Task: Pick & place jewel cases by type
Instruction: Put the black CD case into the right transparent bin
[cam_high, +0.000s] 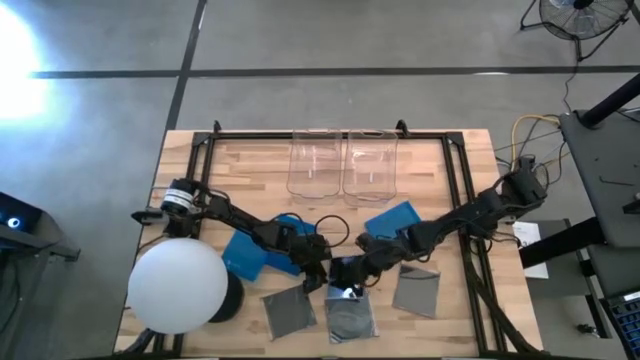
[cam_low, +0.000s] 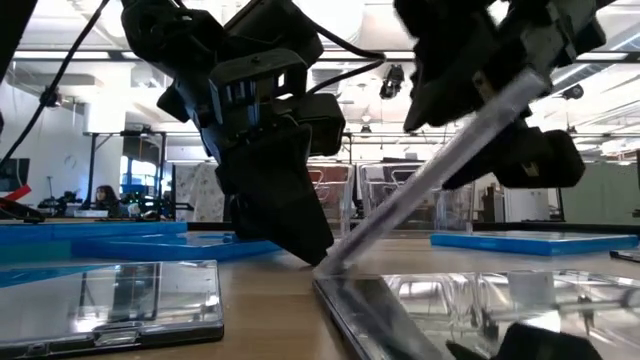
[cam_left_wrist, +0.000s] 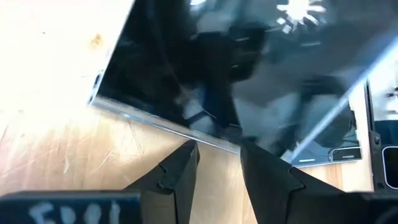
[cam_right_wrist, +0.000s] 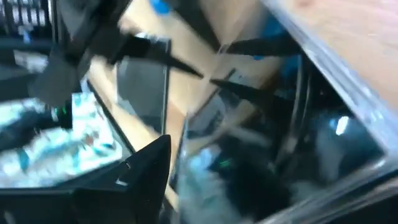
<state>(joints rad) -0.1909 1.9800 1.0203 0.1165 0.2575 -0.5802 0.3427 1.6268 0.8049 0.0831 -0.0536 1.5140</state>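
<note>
Sphere (cam_high: 177, 284) beside blue cases (cam_high: 256, 252)

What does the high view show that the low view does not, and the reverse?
Only the high view shows the white sphere at the near left and the wooden table as a whole.

Only the low view shows a jewel case tilted up with its right side raised, and the room behind, with a seated person.

Both show the two clear bins at the far edge, the left pincer and the right pincer meeting at the same case.
</note>
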